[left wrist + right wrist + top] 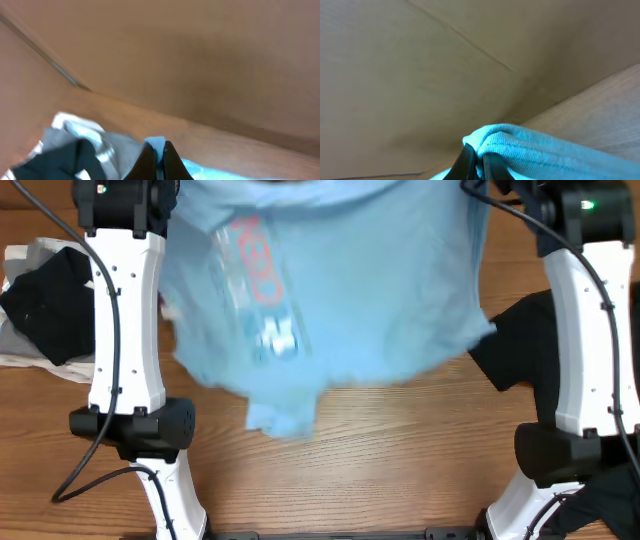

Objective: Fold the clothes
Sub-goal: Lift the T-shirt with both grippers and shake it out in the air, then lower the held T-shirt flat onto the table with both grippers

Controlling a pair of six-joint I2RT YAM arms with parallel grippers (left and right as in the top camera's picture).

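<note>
Our left gripper [159, 150] and right gripper [477, 152] both pinch the unfolded blue T-shirt [350, 290]; the black garment [515, 340] at the table's [400, 465] right edge waits.

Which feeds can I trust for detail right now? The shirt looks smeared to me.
Overhead: the light blue T-shirt is motion-blurred, lettering smeared, while the table is sharp. Left wrist: soft throughout, the black garment at lower left out of focus. Right wrist: clearest, the shirt's knit ribbing readable at the right end effector. No glare anywhere.
</note>
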